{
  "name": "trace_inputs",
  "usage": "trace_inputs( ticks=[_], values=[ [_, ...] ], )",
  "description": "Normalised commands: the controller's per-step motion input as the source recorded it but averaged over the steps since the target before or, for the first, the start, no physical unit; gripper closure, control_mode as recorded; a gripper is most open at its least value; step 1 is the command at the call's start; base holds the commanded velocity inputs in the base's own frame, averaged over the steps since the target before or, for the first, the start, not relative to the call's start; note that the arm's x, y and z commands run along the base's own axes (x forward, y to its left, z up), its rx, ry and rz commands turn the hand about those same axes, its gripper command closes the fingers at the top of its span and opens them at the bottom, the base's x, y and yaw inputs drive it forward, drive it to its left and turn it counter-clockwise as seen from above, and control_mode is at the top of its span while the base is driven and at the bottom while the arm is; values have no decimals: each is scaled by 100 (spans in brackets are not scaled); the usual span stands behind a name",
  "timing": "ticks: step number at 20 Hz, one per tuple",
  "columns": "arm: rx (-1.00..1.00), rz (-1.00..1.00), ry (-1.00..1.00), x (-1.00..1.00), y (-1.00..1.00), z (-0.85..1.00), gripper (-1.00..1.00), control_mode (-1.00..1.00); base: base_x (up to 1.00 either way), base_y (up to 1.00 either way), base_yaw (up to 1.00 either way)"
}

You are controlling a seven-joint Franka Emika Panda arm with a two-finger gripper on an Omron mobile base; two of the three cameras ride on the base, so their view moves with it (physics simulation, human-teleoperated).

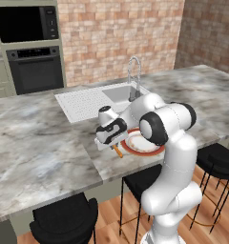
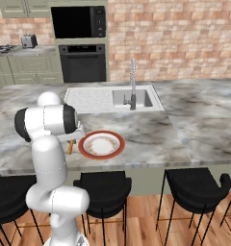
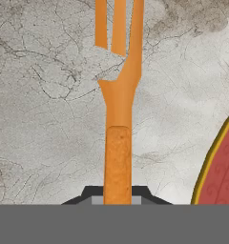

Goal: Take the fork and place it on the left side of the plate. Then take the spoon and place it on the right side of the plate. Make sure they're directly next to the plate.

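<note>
1. marble island counter [image 1: 45,152] runs under the arm, brick wall behind.
2. gripper [image 3: 118,202] is closed on the fork [image 3: 119,119], handle clamped between its tips, tines pointing away.
3. fork hangs low over the counter just left of the plate [image 2: 101,144]; its tine tips are cut off in the hand view.
4. arm folds forward and down, hiding part of the plate in the left base view.

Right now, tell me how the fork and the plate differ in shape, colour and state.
The fork is long and slim with tines; the plate is round and flat. The fork is plain orange; the plate has a cream centre inside a red-brown rim. The fork's handle runs into the shut gripper; the plate lies free on the marble counter. They sit side by side.
</note>
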Motion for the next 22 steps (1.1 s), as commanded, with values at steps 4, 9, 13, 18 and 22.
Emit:
trace_inputs(
  ticks=[4, 9, 13, 18, 22],
  values=[
    [1, 0, 0, 6, 0, -11, 100, -100, 0, 0, 0],
    [3, 0, 0, 0, 0, -5, -100, -100, 0, 0, 0],
    [0, 0, 2, 0, 1, 13, -100, -100, 0, 0, 0],
    [0, 2, 0, 4, 7, 24, -100, -100, 0, 0, 0],
    [0, 5, 0, 2, 11, 32, -100, -100, 0, 0, 0]
  ],
)
